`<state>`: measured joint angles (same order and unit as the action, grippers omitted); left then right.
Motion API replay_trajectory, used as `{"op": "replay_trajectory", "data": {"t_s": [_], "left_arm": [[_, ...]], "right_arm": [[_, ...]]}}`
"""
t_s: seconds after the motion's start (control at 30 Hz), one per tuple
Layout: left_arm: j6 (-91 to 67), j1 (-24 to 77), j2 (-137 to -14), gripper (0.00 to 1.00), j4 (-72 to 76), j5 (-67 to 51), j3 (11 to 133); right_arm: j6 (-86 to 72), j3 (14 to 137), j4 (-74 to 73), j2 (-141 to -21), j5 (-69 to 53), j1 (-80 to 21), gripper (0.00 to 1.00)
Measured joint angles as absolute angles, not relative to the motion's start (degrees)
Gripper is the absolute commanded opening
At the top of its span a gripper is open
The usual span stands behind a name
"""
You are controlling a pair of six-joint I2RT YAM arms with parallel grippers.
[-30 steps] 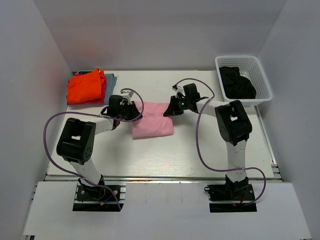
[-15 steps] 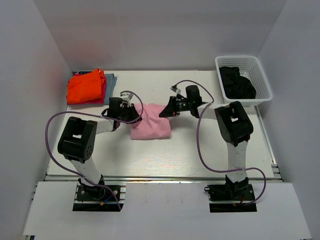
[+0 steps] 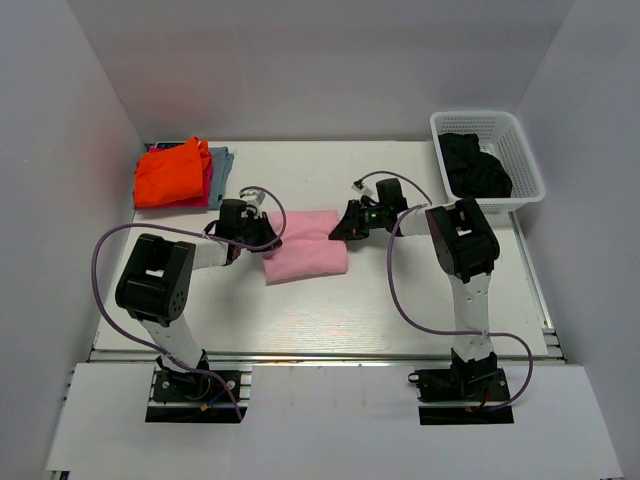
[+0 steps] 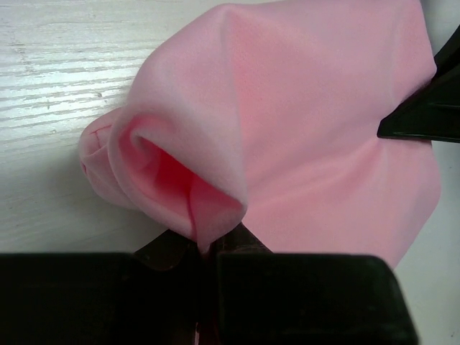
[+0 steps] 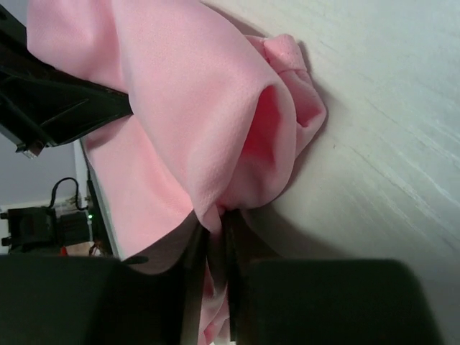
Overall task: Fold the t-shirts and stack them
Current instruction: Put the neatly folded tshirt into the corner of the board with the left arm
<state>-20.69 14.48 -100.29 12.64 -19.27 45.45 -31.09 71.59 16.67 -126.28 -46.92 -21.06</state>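
T-shirt [image 3: 305, 254], pink, in left hand [image 3: 271, 236], right hand [image 3: 339, 230].

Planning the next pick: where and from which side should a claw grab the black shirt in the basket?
Pinch the crumpled bulge of the black shirt, coming straight down from above: the basket walls close off every side, and the cloth lies heaped with no flat edge showing.

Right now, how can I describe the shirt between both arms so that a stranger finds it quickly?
Look at the middle of the white table. There lies a folded light pink t-shirt, pinched by the left gripper on one side and the right gripper on the other. Unlike the orange t-shirt at the far left, it is gripped.
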Motion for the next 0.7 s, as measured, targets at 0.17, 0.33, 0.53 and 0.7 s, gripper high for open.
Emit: {"op": "replay_trajectory", "data": {"t_s": [0.17,0.33,0.53,0.7], "left_arm": [[-20.7,14.4,-100.3,0.0,12.5,-19.3,45.4],[-20.5,14.4,-100.2,0.0,12.5,-19.3,45.5],[-18.6,14.4,-98.0,0.0,12.1,-19.3,45.5],[-14.7,14.4,-94.5,0.0,11.2,-19.5,48.4]], "right_arm": [[-28.1,73.0,12.3,-124.7,-45.5,-21.6,0.9],[-24.9,73.7,10.7,-119.4,-47.1,-21.6,0.9],[-23.6,72.3,7.0,-113.6,-43.3,-21.0,0.9],[-24.4,68.0,5.9,-106.1,-35.0,-20.2,0.9]]}}
